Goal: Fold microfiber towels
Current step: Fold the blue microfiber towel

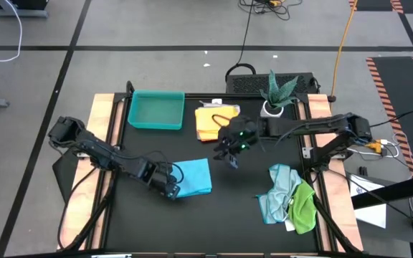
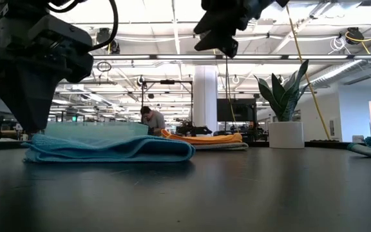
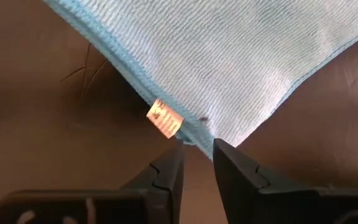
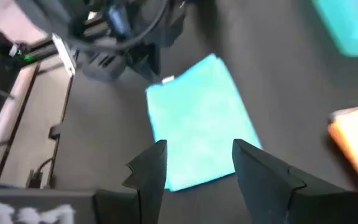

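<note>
Two pincers: left pincer [image 1: 172,190], slightly parted, grips nothing, at the folded bright blue towel's [image 1: 194,176] tagged corner on the surface [image 1: 249,215]; right pincer [image 1: 232,159] hovers open, empty, above.

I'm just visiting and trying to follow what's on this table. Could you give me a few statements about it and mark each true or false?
1. The bright blue towel lies folded on the table. True.
2. The left end effector is at that towel's corner. True.
3. The right end effector is gripping the yellow-orange towel. False: it hangs open and empty above the table.
4. The teal tray holds a towel. False: it looks empty.
5. The green towel lies crumpled near the table's right edge. True.
</note>
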